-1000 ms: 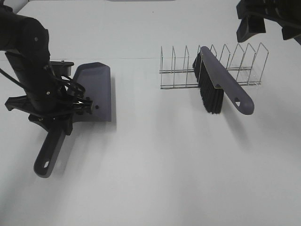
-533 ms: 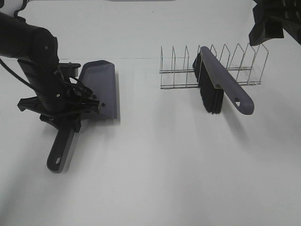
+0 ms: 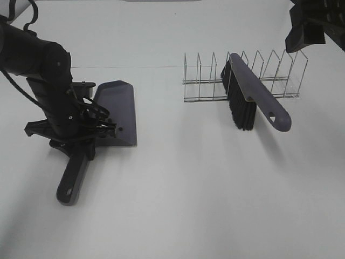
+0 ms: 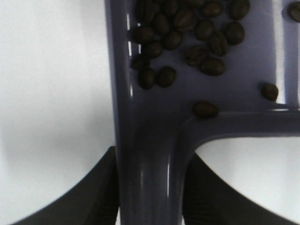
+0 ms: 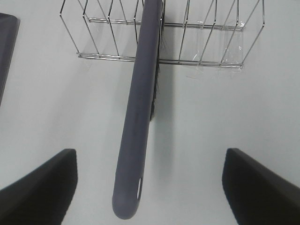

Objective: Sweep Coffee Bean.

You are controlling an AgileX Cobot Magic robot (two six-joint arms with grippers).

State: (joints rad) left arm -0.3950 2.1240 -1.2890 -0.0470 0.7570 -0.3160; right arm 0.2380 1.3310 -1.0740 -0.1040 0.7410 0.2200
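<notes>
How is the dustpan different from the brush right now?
The dustpan lies flat on the table, while the brush leans in the wire rack.
The left tool is shut on the dustpan's handle; the open right tool only hovers above the brush, not touching it.
The dustpan holds coffee beans; the brush has black bristles and no beans.
Both are the same greyish purple, with a hole in the handle end.

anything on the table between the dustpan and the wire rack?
Nothing: in the exterior high view only bare white table separates the dustpan from the wire rack.
</notes>
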